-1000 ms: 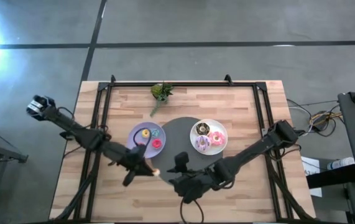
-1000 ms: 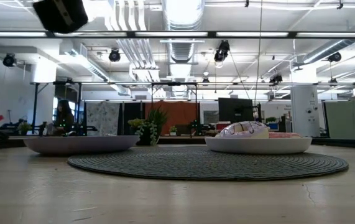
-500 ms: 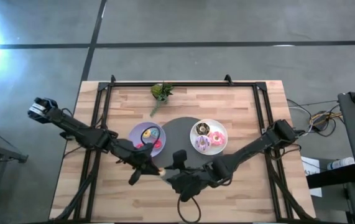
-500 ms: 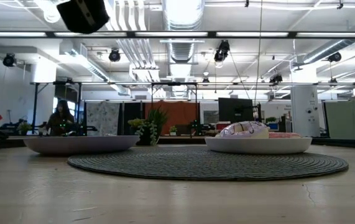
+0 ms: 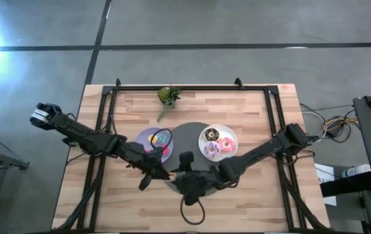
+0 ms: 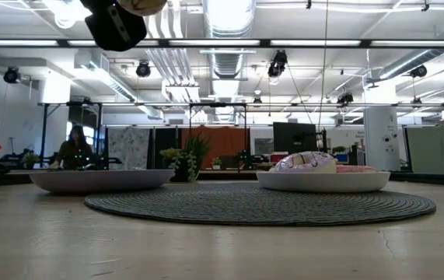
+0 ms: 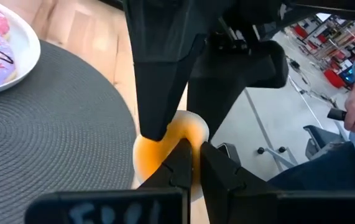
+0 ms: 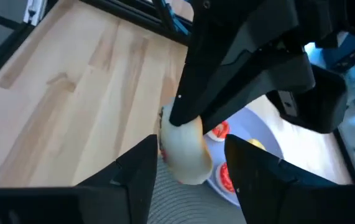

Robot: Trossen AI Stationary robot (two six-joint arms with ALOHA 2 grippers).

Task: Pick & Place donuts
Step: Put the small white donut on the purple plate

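Note:
A small donut (image 7: pixel 165 144), orange on one face and cream on the other, is held high above the table's near middle, by the near edge of the grey mat. My left gripper (image 7: pixel 193 152) is shut on it. My right gripper (image 8: pixel 189 143) is open and faces the left one, with one finger on each side of the donut (image 8: pixel 186 155). In the low view the donut (image 6: pixel 140 6) shows at the top, beside the left gripper (image 6: pixel 117 23). A lavender plate (image 5: pixel 145 138) carries tiny red, yellow and teal donuts. A white plate (image 5: pixel 219 129) carries larger frosted ones. My left gripper pinches the donut by its rim (image 7: pixel 176 138) between its two fingers. The donut is lifted clear and stands out past the fingertips toward the right gripper. My right gripper's finger (image 8: pixel 141 163) is close against the donut's side, but I cannot tell whether it touches.
A round grey woven mat (image 5: pixel 186 138) lies between the two plates. A small green plant (image 5: pixel 168 95) stands near the far edge. Bare wood (image 5: pixel 120 208) lies on the near left, and black frame rails run along both sides of the table.
My left gripper has carried the donut toward the table's right, to the mat's near edge. My right gripper has moved toward the table's left and far side, closing in on the donut until its fingers stand around it.

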